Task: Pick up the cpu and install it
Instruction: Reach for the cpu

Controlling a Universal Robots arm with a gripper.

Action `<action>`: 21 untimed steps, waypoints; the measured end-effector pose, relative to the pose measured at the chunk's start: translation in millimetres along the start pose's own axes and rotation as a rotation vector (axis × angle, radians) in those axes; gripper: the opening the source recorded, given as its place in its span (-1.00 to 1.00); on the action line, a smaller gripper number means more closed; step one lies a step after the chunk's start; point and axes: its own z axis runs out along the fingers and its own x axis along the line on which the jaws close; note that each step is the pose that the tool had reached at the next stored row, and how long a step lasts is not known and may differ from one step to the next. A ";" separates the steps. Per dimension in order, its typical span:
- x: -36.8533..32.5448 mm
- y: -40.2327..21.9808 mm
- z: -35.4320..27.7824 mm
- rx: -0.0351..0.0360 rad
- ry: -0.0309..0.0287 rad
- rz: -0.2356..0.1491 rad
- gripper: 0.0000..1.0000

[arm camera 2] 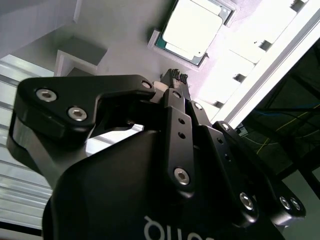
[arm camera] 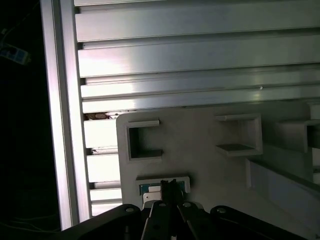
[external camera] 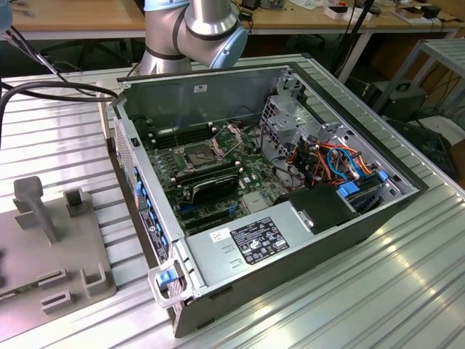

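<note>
Gripper (arm camera 2: 176,79) near the cpu (arm camera 2: 192,29), fingers closed and empty. The cpu lies flat in a recess of the grey fixture plate (arm camera 2: 115,30).

Uneven light fills the exterior view. Pale glare streaks run along the ribbed desk (external camera: 407,247) beside the computer case (external camera: 218,94), whose inside lies in shade. In the second wrist view the cpu (arm camera 2: 192,27) is washed out nearly white, and the black hand (arm camera 2: 177,76) near it looks dark and soft. The first wrist view is dim, with bright bands on the desk's slats.
</note>
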 end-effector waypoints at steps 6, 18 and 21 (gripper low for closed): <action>1.6 -1.3 0.1 0.0000 0.0000 0.000 -0.79; 5.5 -6.2 1.7 0.0008 -0.0001 -0.001 -0.79; 5.4 -7.3 1.8 0.0007 -0.0001 -0.001 -0.79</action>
